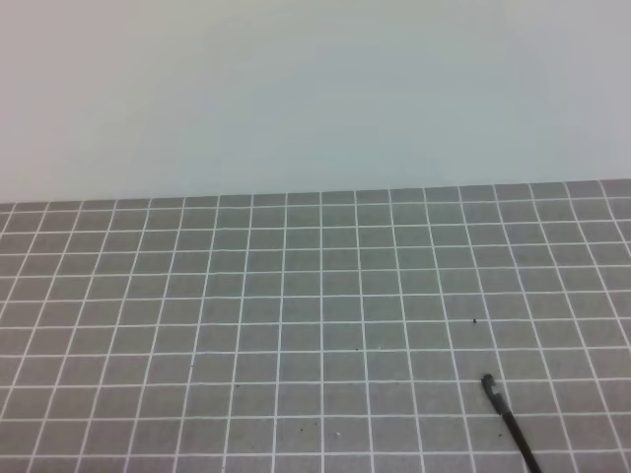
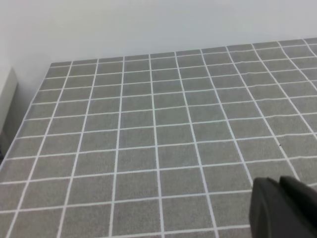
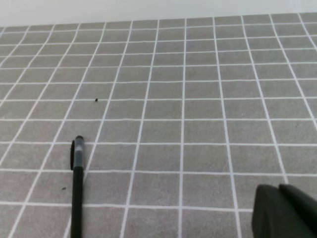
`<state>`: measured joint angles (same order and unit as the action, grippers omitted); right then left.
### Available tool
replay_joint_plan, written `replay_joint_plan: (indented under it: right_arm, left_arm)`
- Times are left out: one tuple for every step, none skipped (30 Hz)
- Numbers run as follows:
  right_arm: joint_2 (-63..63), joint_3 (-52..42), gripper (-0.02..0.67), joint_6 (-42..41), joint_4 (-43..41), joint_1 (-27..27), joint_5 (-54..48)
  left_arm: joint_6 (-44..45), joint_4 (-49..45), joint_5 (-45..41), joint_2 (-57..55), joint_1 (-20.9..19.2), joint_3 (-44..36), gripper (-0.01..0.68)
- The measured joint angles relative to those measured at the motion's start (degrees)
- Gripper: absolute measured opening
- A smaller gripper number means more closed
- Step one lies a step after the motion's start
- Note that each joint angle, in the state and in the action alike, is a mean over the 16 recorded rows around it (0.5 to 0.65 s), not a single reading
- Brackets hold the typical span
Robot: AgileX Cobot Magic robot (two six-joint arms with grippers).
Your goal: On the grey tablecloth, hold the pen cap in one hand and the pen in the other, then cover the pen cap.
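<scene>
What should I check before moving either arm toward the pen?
1. Pen in view on the grey cloth: ok.
2. Cap appears to sit on the pen's top end; separate or already fitted: cannot tell.
3. Left pincer shut, holding nothing: not ok for grasping, open first.
4. Right pincer shut, holding nothing: not ok, open first.
5. Path from right pincer to pen free of other things: ok.
</scene>
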<state>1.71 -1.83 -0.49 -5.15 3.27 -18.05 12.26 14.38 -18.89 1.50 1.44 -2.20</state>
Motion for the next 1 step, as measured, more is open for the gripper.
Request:
replay_joint_plan:
  right_arm:
    - [0.0, 0.0, 0.007, 0.0, 0.0, 0.0, 0.0]
  left_arm:
    - [0.0, 0.0, 0.0, 0.0, 0.0, 0.0, 0.0]
